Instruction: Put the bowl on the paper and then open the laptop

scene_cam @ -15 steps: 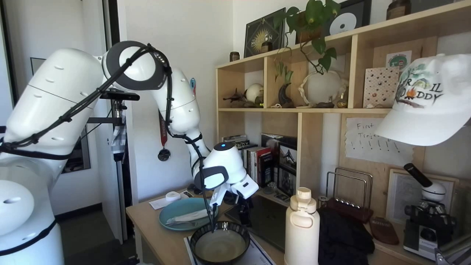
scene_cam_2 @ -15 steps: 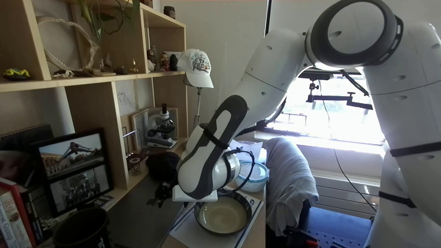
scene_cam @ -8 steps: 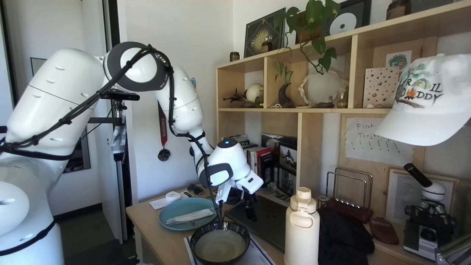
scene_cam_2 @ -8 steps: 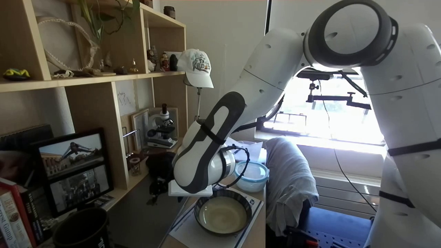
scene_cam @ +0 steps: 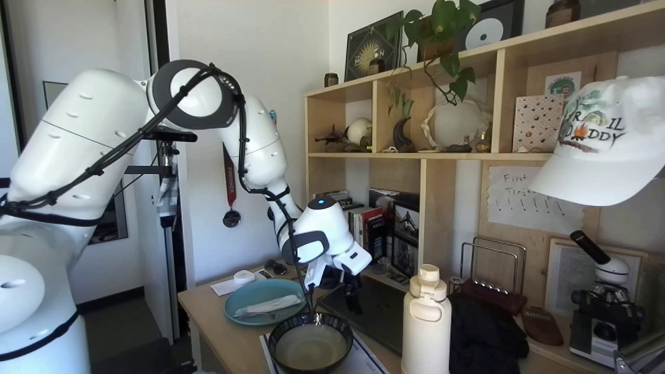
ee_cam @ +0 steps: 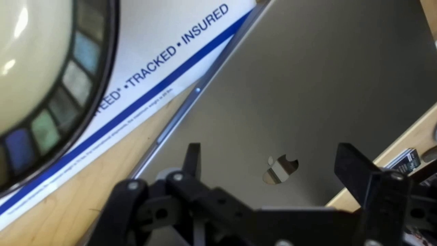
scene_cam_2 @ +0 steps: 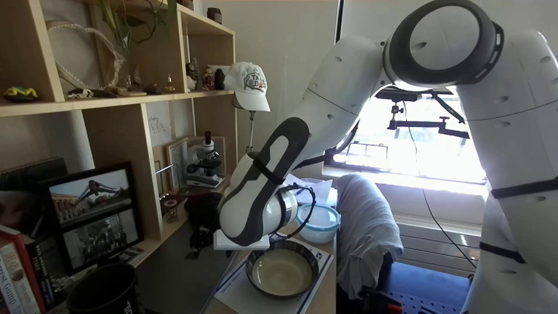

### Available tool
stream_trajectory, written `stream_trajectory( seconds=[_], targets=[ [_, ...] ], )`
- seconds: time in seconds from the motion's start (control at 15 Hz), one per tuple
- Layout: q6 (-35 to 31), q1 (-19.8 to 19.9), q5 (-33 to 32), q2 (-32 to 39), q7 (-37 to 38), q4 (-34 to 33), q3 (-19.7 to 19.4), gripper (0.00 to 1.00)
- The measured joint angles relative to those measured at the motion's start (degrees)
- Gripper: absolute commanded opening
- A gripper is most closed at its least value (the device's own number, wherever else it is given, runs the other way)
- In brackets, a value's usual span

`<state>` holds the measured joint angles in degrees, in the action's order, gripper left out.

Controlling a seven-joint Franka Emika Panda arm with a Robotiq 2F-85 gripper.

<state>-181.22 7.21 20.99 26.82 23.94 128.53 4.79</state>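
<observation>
The bowl (scene_cam: pixel 311 349), dark-rimmed with a pale inside, rests upright on the paper (scene_cam_2: pixel 235 297) in both exterior views. Part of the bowl (ee_cam: pixel 32 61) fills the upper left corner of the wrist view, with the white, blue-striped paper (ee_cam: pixel 153 29) beneath it. Right beside the paper lies the laptop (ee_cam: pixel 307 75), its dark lid down flat. My gripper (ee_cam: pixel 268 150) hangs above that lid, fingers spread wide on either side of the logo, nothing between them. It stands apart from the bowl. How high it is above the lid I cannot tell.
A blue-green plate (scene_cam: pixel 241 301) with a wrapped item lies past the bowl. Near the laptop stand a tall cream bottle (scene_cam: pixel 427 332) and a dark cloth (scene_cam: pixel 483 332). A wooden shelf (scene_cam: pixel 436 218) backs the desk. A lidded container (scene_cam_2: pixel 320 224) sits near the bowl.
Over the first half second my gripper has shifted slightly up and away from the bowl, further over the laptop. Since then it has hardly moved. Bowl, paper and laptop have stayed put.
</observation>
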Motion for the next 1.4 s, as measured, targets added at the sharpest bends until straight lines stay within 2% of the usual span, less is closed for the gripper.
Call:
stream_trajectory(
  seconds=[0.2,0.4,1.13,1.4],
  targets=[
    [1.7,-3.0,0.0,0.0,0.1,0.0,-3.5,1.0],
    [3.3,-4.1,0.5,0.0,0.1,0.0,-4.6,1.0],
    [3.4,-3.8,3.6,1.7,1.2,-0.2,-3.9,1.0],
    [-1.3,-0.3,5.2,3.0,1.2,-0.2,0.3,1.0]
  ],
)
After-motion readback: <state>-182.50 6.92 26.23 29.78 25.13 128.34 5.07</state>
